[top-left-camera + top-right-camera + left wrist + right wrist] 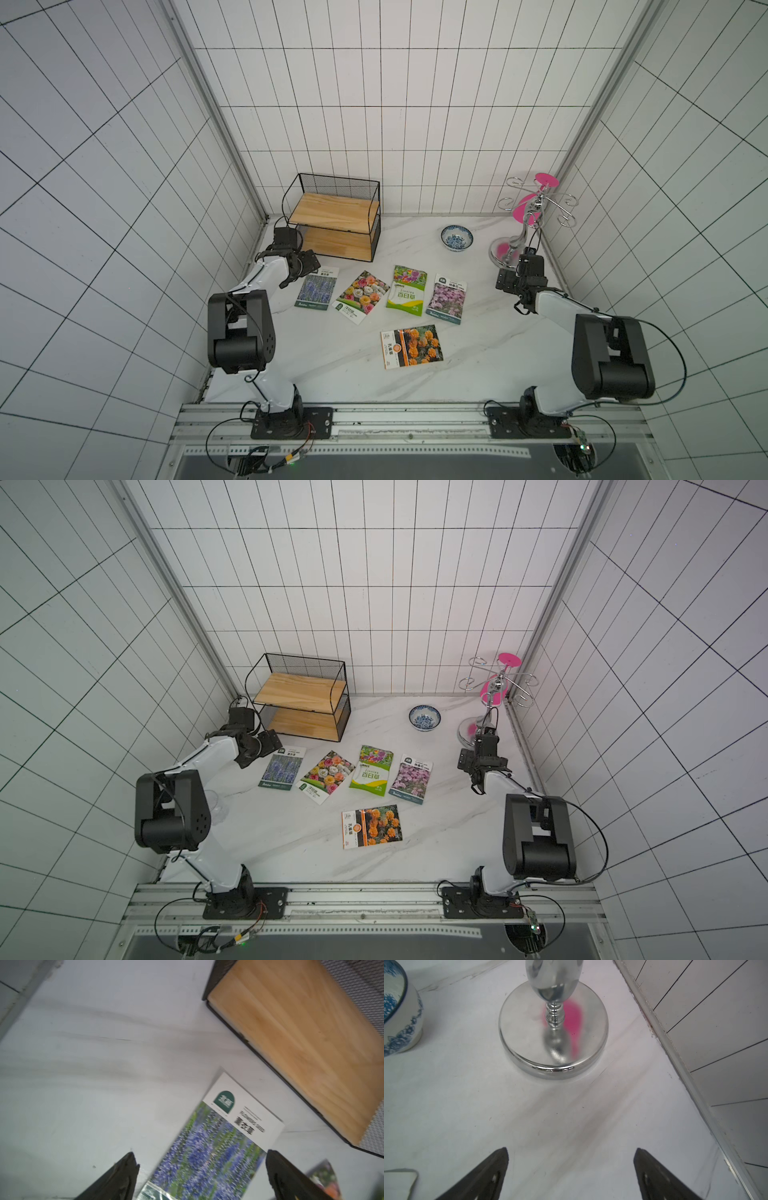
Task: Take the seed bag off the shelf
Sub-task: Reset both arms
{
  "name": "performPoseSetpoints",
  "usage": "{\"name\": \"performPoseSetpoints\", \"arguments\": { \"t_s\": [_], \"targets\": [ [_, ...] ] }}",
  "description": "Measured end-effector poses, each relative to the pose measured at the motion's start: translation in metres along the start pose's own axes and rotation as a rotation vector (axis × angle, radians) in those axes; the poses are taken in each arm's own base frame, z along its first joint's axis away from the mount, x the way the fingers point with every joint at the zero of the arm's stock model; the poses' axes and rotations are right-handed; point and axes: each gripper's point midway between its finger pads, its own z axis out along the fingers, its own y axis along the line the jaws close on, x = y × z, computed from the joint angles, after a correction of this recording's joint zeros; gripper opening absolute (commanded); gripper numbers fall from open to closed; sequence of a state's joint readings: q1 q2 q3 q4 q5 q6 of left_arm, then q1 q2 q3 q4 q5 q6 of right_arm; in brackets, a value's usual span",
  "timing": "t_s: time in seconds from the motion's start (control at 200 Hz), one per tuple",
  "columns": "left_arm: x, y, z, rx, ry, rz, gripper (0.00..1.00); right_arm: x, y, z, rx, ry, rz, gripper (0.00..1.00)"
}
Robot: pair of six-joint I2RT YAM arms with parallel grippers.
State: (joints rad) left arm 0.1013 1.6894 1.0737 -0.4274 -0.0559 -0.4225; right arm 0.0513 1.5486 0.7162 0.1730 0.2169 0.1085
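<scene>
Over on the left, the left gripper (303,270) hangs low just in front of the shelf's left end, its jaws spread wide and clamping nothing. Its wrist view shows the two dark fingers (122,1176) standing on either side of the lavender seed bag (209,1151), which lies flat beneath them; whether the tips touch it, I cannot tell. The shelf (334,208) stands at the back against the tiled wall, both wooden boards showing plain wood. The lavender seed bag (316,288) is off it, face up on the white marble table (478,353), just in front of the lower board and a little apart from it.

To its right in a loose row lie a bag of mixed roses (362,296), slanted and nearly touching the lavender one, then a green bag (408,289) and a pink-flower bag (446,298). An orange-flower bag (411,347) lies alone nearer the front edge.

Further right at the back sits a blue-and-white bowl (456,237), and beside it a chrome stand (525,232) with pink discs. The right gripper (571,1151) hovers above bare tabletop just in front of that stand's round base, its jaws apart with nothing between them
</scene>
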Motion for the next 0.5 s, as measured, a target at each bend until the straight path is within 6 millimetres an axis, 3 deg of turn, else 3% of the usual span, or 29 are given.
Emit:
{"name": "performPoseSetpoints", "arguments": {
  "t_s": [0.12,0.24,0.35,0.41,0.5],
  "targets": [
    [0.007,0.018,0.007,-0.024,-0.111,0.021,0.99,-0.001,0.001,0.01,0.005,-0.038,-0.026,0.99],
    [-0.024,0.01,0.001,0.004,-0.247,0.057,0.99,-0.018,0.002,0.008,0.0,-0.118,-0.022,0.99],
    [-0.042,0.007,-0.012,0.036,-0.33,0.062,0.99,-0.019,0.001,0.004,-0.004,-0.158,-0.021,0.99],
    [-0.041,0.01,-0.018,0.052,-0.372,0.057,0.99,-0.017,0.001,0.004,-0.005,-0.164,-0.023,0.99],
    [-0.024,0.02,-0.02,0.064,-0.419,0.056,0.97,-0.018,0.0,0.004,-0.004,-0.169,-0.023,0.99]
  ]
}}
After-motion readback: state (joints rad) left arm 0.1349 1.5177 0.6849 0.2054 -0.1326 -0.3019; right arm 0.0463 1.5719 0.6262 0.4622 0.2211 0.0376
